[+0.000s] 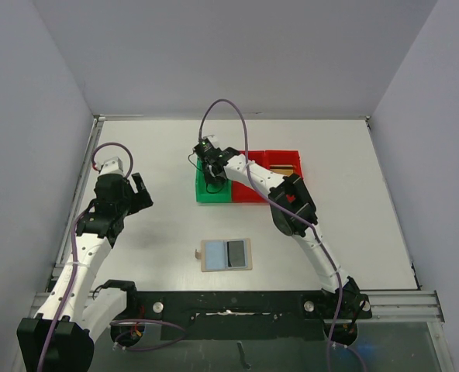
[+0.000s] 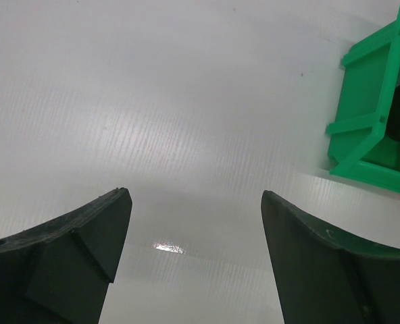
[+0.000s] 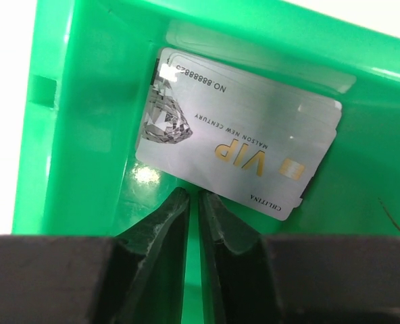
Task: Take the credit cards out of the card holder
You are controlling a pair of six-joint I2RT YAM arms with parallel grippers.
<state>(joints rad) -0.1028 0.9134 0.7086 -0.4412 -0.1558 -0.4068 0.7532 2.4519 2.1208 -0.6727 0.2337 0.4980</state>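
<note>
On the left, the left tool (image 2: 194, 196) hangs over bare bench (image 1: 353, 232) with its jaws spread wide and nothing between them. Its arm is bent at the elbow, with the wrist angled down and towards the right. Near the middle, close to the arm bases, the card holder (image 1: 226, 254) lies opened flat, well apart from both tools. Its left pocket shows only light blue, and a dark card (image 1: 236, 253) sits in the right one. Farther off, the right arm reaches far and leftward, its forearm crossing above the red bins (image 1: 264, 186) and its wrist tipped down into the green bin (image 3: 85, 135). The right tool (image 3: 193, 196) has its jaws drawn almost together and holds nothing. Just beyond its tips the silver card (image 3: 237, 152) lies flat on the bin floor, free of them. Something gold-brown, probably another card, rests in the far right red bin. I'd judge that delivery of the silver card is finishing. The next move calls for the right tool to lift clear of the bin wall, come back near to the holder, open up, and pinch the dark card's edge without dragging the holder along.
</note>
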